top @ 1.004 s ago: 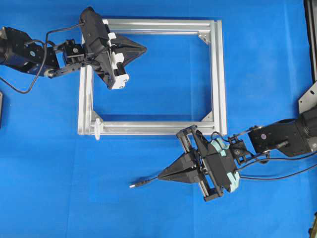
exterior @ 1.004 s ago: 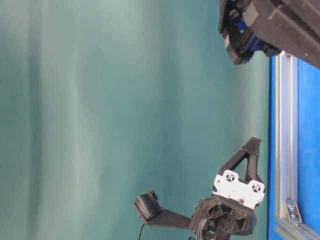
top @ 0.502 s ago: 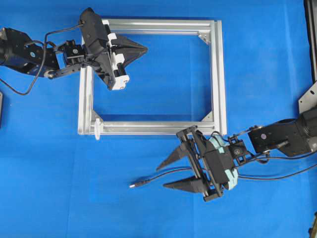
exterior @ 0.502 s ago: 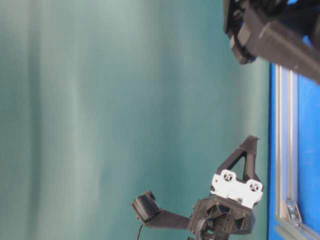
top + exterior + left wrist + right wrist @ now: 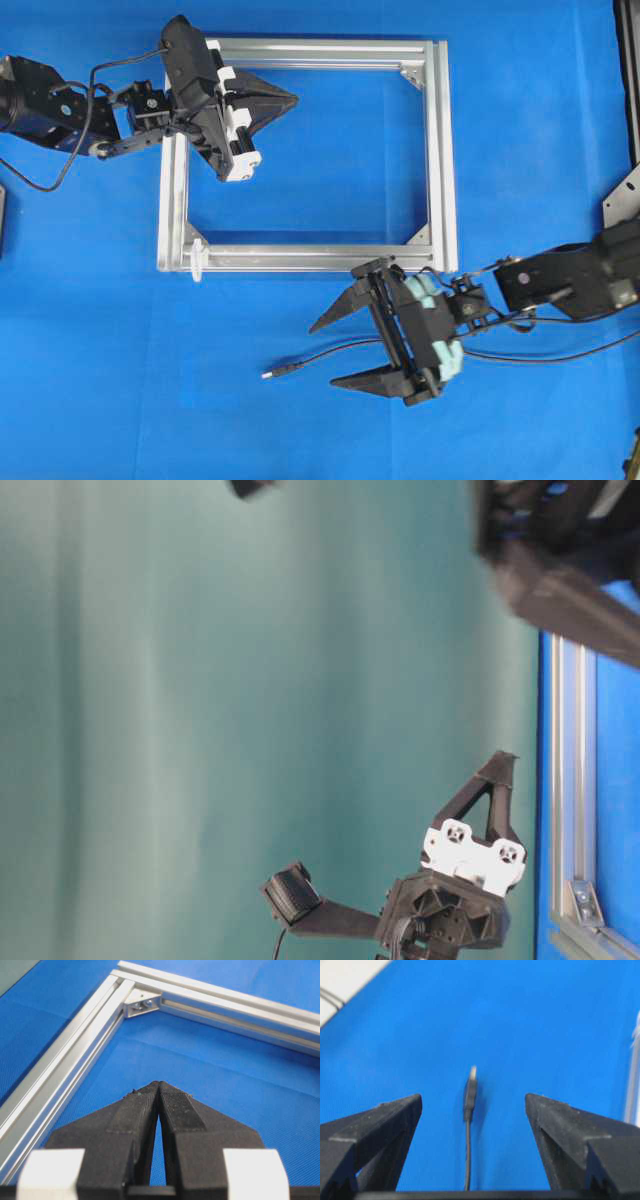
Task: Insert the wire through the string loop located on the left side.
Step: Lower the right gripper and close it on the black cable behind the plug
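two black fingers of the right gripper (image 5: 322,354) stood spread wide with the wire (image 5: 318,360) lying loose on bare blue table (image 5: 120,380) between them, its plug beyond their tips, while the left gripper (image 5: 292,99) stayed pinched shut, empty, inside the frame (image 5: 441,150), well apart from the string loop (image 5: 197,259); no writing was legible.

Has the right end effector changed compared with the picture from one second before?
Yes. The right end effector has opened: its tips now straddle the wire, one nearer the frame.
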Action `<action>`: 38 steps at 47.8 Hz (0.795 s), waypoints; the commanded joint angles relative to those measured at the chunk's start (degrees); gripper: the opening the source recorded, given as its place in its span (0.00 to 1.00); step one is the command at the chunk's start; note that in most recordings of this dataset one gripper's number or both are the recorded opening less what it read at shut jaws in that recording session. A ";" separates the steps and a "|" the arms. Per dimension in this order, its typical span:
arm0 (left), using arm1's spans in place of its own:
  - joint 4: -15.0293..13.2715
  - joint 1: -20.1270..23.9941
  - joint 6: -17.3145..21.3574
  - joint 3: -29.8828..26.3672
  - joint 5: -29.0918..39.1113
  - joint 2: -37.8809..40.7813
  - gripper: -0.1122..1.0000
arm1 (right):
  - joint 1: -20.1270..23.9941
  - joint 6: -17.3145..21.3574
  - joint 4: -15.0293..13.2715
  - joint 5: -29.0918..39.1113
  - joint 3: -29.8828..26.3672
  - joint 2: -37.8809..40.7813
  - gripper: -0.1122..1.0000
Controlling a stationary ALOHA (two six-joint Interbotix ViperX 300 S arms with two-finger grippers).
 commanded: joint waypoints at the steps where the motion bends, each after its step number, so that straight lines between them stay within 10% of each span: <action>1: 0.18 -0.09 0.00 -0.70 -0.62 -1.67 0.10 | 0.44 0.97 0.26 -0.18 -1.58 1.05 0.92; 38: 0.18 -0.09 0.00 -0.26 -0.62 -1.85 0.10 | 0.53 1.85 2.11 -0.09 -4.92 8.96 0.81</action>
